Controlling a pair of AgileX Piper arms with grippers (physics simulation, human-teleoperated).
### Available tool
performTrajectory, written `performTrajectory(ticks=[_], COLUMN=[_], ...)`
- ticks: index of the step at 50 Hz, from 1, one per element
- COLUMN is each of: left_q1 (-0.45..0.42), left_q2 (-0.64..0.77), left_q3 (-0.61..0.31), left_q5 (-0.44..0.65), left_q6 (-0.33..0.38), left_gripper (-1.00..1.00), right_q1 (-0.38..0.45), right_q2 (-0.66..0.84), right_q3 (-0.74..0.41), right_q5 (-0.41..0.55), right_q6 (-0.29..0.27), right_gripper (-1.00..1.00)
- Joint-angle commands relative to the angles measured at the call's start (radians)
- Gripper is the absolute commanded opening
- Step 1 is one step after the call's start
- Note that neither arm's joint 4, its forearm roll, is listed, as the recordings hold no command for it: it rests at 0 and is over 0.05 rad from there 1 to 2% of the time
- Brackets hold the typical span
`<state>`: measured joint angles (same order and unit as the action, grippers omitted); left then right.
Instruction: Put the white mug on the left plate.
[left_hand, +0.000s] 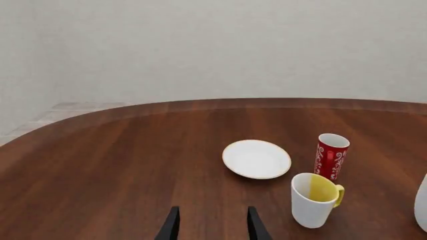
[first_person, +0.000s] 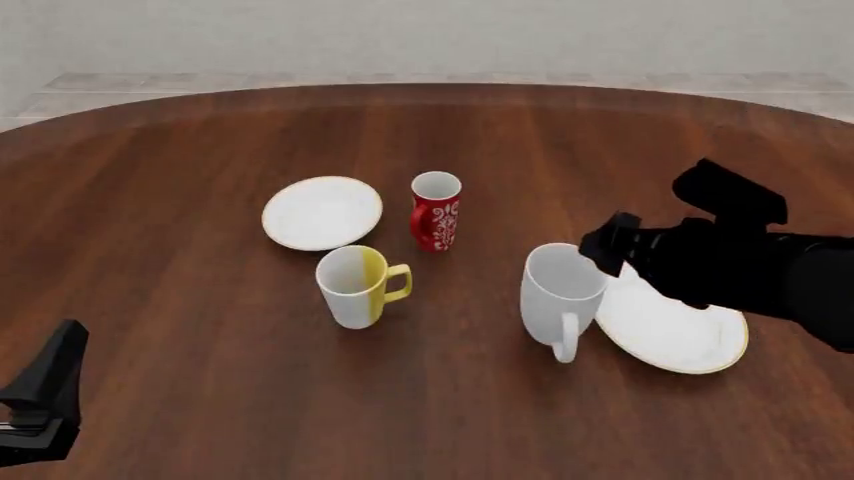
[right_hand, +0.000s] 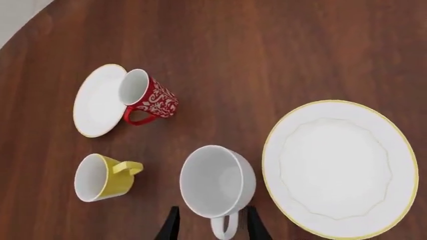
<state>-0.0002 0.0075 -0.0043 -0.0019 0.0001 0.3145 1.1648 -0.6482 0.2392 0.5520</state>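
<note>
Glossy dark wood table (first_person: 187, 300) — smooth white glazed-looking mug (first_person: 561, 292) and left plate (first_person: 320, 213)

1. The white mug (first_person: 562, 298) is standing on the table (first_person: 200, 300), just left of the larger plate (first_person: 674, 330).
2. The left plate (first_person: 320, 212) is lying farther back on the left.
3. The patterned mug (first_person: 435, 210) is standing just right of it.
4. The half-yellow mug (first_person: 358, 286) is sitting nearer me.

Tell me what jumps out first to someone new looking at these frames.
The black right hand hovers at the rim of the tall white mug, which stands upright on the table beside the large plate. Left of it sit the yellow-and-white mug, the red patterned mug and the small plate.
</note>
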Motion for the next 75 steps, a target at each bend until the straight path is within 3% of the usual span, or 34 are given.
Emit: performTrajectory(ticks=[1, 25, 59, 75], left_q1=[0.0, 0.0, 0.0, 0.0], left_q2=[0.0, 0.0, 0.0, 0.0], left_q3=[0.0, 0.0, 0.0, 0.0], left_q5=[0.0, 0.0, 0.0, 0.0], left_q6=[0.0, 0.0, 0.0, 0.0], left_gripper=[1.0, 1.0, 1.0, 1.0], right_q1=[0.006, 0.104, 0.098, 0.128], right_q2=[0.042, 0.13, 0.214, 0.236], right_q3=[0.031, 0.057, 0.129, 0.098], right_q5=[-0.04, -0.093, -0.198, -0.177], right_q6=[0.028, 0.104, 0.141, 0.145], right_gripper=[1.0, 1.0, 1.0, 1.0])
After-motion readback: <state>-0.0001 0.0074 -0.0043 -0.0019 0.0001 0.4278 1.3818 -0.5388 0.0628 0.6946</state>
